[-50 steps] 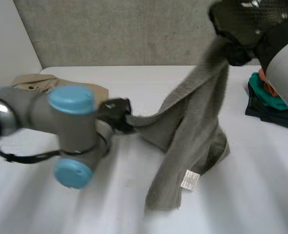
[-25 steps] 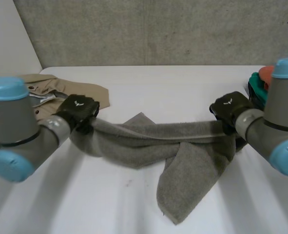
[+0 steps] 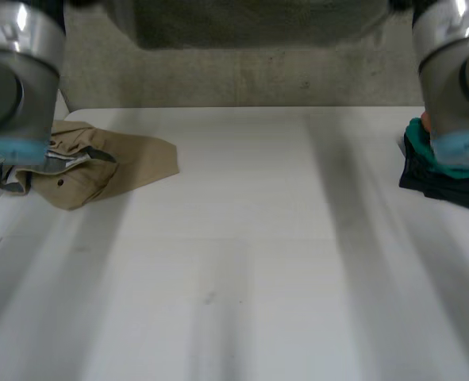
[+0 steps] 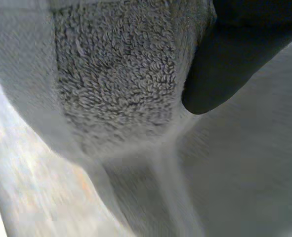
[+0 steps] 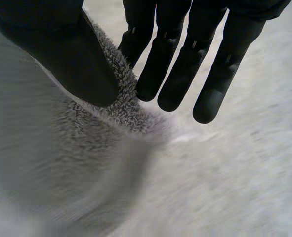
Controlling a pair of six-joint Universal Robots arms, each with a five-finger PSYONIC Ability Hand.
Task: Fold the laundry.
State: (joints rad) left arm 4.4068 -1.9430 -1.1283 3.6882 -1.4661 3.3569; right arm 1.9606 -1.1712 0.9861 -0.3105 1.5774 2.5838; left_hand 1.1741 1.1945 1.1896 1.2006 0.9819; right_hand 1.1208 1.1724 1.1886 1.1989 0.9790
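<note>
A grey terry towel hangs stretched high above the table between my two raised arms, at the far top of the head view. In the left wrist view my left hand grips the towel, which lies over its fingers under the thumb. In the right wrist view my right hand pinches the towel's edge between the thumb and its nearly straight fingers. The towel's upper part is out of the head view.
A tan garment lies crumpled at the table's left. At the right edge sits a stack of folded clothes in dark, teal and orange. The white table spreads beneath, with a concrete wall behind it.
Both arms have swung up and apart. The towel, which sagged onto the table between the hands, is lifted off it and pulled wide.
</note>
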